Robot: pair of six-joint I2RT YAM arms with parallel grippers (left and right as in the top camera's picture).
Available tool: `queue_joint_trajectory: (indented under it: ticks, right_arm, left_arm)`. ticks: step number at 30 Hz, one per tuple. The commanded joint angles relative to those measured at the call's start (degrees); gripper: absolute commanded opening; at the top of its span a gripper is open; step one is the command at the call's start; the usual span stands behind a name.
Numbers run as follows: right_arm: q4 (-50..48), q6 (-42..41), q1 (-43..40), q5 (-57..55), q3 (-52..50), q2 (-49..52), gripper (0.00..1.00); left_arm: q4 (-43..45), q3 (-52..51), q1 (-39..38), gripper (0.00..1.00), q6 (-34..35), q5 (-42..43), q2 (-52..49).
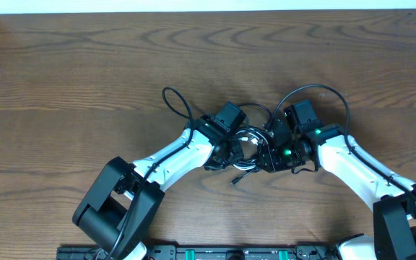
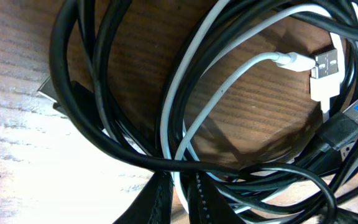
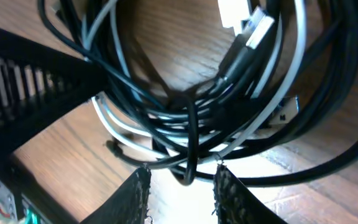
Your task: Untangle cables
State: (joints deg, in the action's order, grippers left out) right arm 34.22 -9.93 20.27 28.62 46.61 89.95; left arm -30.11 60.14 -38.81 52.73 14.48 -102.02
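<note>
Cables [image 2: 67, 74], black and white, coiled, intertwined

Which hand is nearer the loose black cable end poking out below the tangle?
Left, probably: left hand sits close beside the cable end; right hand is farther, on the cable bundle's far side.

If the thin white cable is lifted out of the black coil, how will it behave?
Probably floppy: the thin white cable curves loosely. It likely drags the glossy black cables, since strands weave together. Its flat white plug may snag.
</note>
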Motion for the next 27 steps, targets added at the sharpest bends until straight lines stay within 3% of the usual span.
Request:
queue_joint_trajectory:
  ticks: [1,5,9,17,27]
  right_arm:
    - [-2.7,-2.5,0.5,0.0,-2.9,0.5,0.31]
    - [-8.2,-3.9,0.5,0.4,-5.5,0.5,0.29]
    - [-11.3,-6.8,0.4,0.7,-6.3,0.5,0.16]
    - [-12.6,-6.8,0.4,4.3,-6.6,0.5,0.16]
    - [-15.8,-6.8,0.4,8.0,-7.9,0.5,0.09]
  left_arm:
    - [0.5,0.1,-0.2,0.15,0.1,-1.7,-1.2]
    - [0.9,0.1,-0.2,0.15,0.1,-1.7,-1.2]
    - [0.9,0.1,-0.2,0.15,0.1,-1.7,-1.2]
    - [0.9,0.1,-0.2,0.15,0.1,-2.8,-1.2]
    - [0.9,0.1,-0.2,0.15,0.1,-3.5,-1.2]
